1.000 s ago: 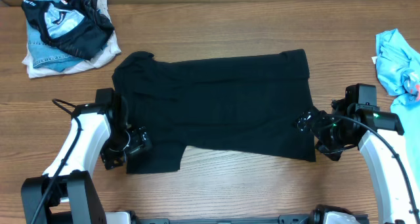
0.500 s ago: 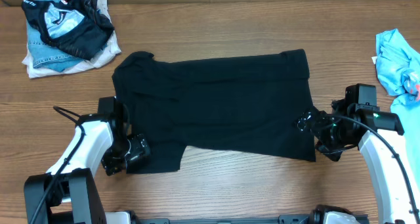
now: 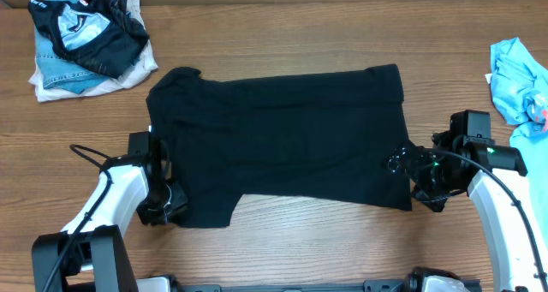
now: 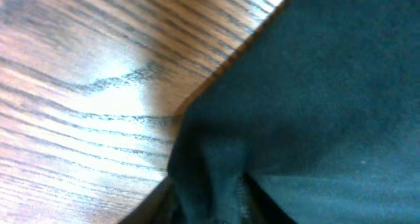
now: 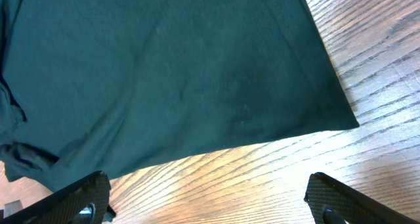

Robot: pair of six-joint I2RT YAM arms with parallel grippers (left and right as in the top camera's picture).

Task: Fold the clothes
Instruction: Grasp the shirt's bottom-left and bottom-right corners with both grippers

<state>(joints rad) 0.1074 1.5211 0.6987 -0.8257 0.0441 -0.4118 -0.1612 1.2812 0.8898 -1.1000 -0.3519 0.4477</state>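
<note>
A black short-sleeved T-shirt lies spread flat across the middle of the wooden table. My left gripper is at the shirt's near-left sleeve corner. In the left wrist view the gripper is closing on a bunched ridge of that black fabric. My right gripper hovers at the shirt's near-right hem corner. Its fingers stand wide apart in the right wrist view, so the gripper is open, with only bare wood between them. The hem edge lies just ahead of them.
A pile of folded clothes, white, denim and black-and-pale-blue, sits at the back left. A crumpled light blue garment lies at the right edge. Bare wood runs along the front of the table.
My left gripper has dropped onto the sleeve corner and is closing on the fabric. The right arm and the shirt's body have stayed put.
</note>
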